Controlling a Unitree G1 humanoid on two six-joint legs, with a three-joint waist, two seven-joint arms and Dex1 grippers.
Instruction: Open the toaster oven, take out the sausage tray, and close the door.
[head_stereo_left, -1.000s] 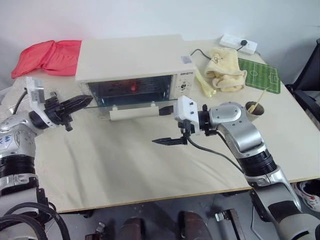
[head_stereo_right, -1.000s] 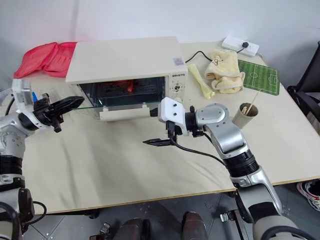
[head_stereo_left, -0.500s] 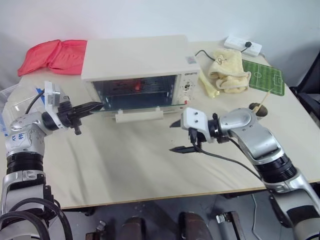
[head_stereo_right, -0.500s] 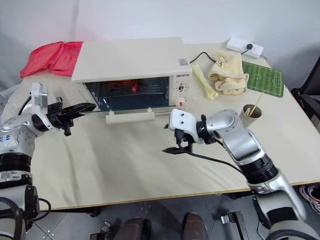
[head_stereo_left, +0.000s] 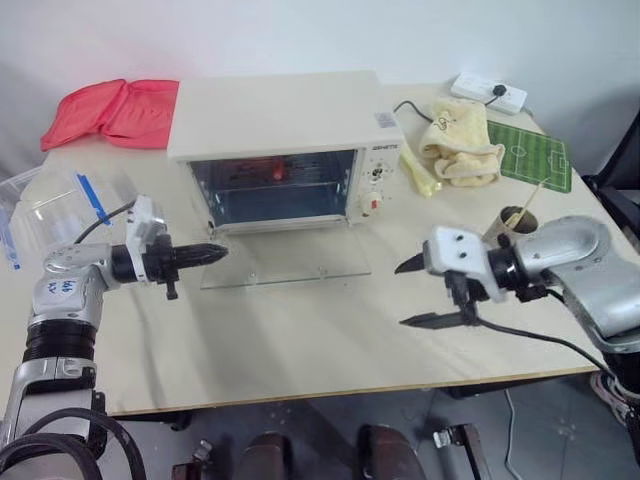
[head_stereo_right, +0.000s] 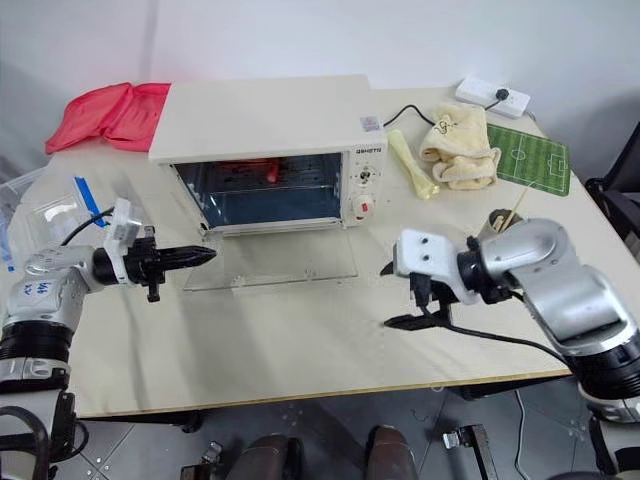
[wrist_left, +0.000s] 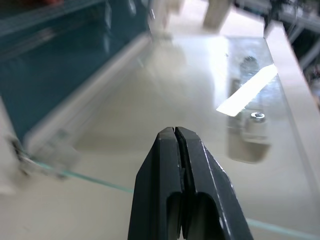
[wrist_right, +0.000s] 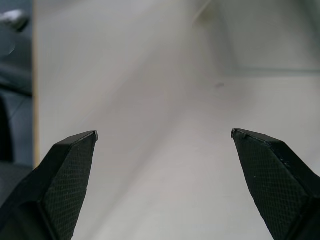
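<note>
Soft, even room light is washing over the pale table (head_stereo_left: 300, 330) in both head views, casting only faint shadows beneath the arms. A reddish glow is showing inside the toaster oven (head_stereo_left: 275, 125) at upper centre. The lowered glass door (head_stereo_left: 285, 268) is reflecting the tabletop weakly. In the left wrist view, a bright streak of glare is flaring at centre right on the glass, and the oven's edge at upper left is smearing with blur. The right wrist view's background is lying out of focus.
</note>
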